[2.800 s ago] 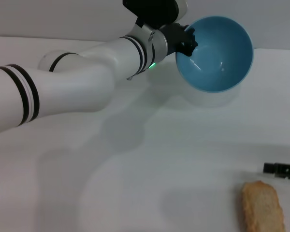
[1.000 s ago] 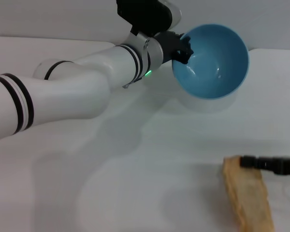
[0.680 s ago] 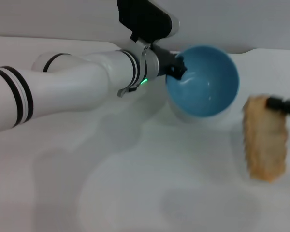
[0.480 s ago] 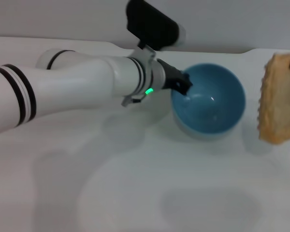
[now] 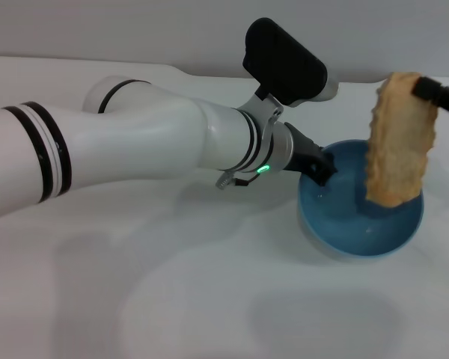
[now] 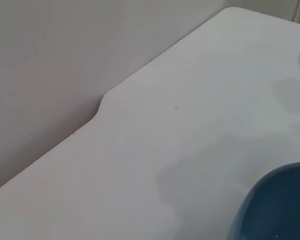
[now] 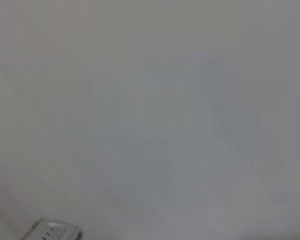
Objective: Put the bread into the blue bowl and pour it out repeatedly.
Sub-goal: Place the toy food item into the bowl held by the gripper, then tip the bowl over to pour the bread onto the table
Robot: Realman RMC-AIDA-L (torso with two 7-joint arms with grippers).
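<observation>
Head view: right gripper [image 5: 426,88] pinches bread [image 5: 395,142] by its top end, dangling over blue bowl [image 5: 359,224]. Left gripper [image 5: 322,168] clamps bowl's rim. Bread looks light, stiff; end grip suffices.

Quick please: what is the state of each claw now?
Left claw: closed on the rim of the blue bowl.
Right claw: closed on the top end of the bread.

No text, label, brand or number is readable on any surface here; the right wrist view is perhaps too hazy to show small print.
</observation>
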